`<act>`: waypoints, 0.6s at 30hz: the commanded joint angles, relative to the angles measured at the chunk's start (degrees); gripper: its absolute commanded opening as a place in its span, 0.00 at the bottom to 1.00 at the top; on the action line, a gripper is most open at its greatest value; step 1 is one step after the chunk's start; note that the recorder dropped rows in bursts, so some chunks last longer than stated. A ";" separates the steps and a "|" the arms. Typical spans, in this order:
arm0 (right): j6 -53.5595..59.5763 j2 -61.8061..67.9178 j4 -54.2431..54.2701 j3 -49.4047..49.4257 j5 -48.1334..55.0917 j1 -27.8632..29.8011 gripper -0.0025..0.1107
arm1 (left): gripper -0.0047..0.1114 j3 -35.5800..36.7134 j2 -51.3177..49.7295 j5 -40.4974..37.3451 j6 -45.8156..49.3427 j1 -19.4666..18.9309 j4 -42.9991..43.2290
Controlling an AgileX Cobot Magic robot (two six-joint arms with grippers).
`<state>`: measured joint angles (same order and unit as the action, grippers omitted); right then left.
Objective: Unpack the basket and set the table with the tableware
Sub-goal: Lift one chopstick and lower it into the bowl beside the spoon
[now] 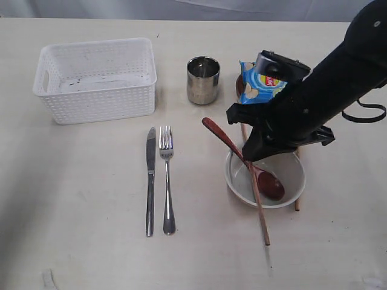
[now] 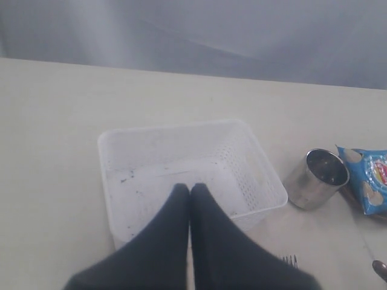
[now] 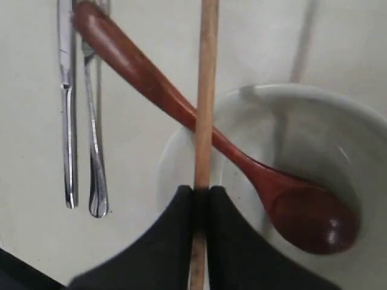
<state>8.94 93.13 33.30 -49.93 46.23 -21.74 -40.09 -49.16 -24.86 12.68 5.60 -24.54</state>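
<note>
Right gripper (image 3: pixel 200 192) clamped on a thin pale wooden chopstick (image 3: pixel 205 90) that crosses the round cream bowl (image 3: pixel 338 133), over the reddish-brown wooden spoon (image 3: pixel 151 84) resting in it. Left gripper (image 2: pixel 190 188) pressed together, holding nothing, high up and well short of the white lattice plastic basket (image 2: pixel 254 175).

One bowl (image 1: pixel 291 175) holds one wooden spoon (image 1: pixel 221 136). There are two chopsticks: one chopstick (image 1: pixel 261 217) crosses the bowl, and a second chopstick (image 1: pixel 297 204) shows at the bowl's right edge. Left of the bowl lie one knife (image 1: pixel 150 181) and one fork (image 1: pixel 167 181). Beyond the bowl are one steel cup (image 1: pixel 202 81) and one blue snack bag (image 1: pixel 257 84). Farther left of the bowl is one white basket (image 1: pixel 97 99).
</note>
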 commanded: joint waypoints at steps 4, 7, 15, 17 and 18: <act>-0.89 2.82 -1.93 0.04 -2.49 -0.07 0.02 | 0.04 0.35 0.27 0.12 0.23 0.41 -0.09; 0.08 2.82 -1.93 0.04 -2.67 -0.07 0.02 | 0.04 0.35 0.27 0.12 0.23 0.41 -0.09; 0.09 3.16 -2.06 0.04 -2.67 -0.07 0.02 | 0.04 0.35 0.27 0.12 0.23 0.41 -0.09; 0.09 3.16 -2.06 0.04 -2.67 -0.07 0.09 | 0.04 0.35 0.27 0.12 0.23 0.41 -0.09; 0.09 3.16 -2.06 0.04 -2.67 -0.07 0.14 | 0.04 0.35 0.27 0.12 0.23 0.41 -0.09</act>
<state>8.48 96.19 31.81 -49.93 43.98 -21.74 -40.09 -49.16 -24.86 12.79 5.60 -24.54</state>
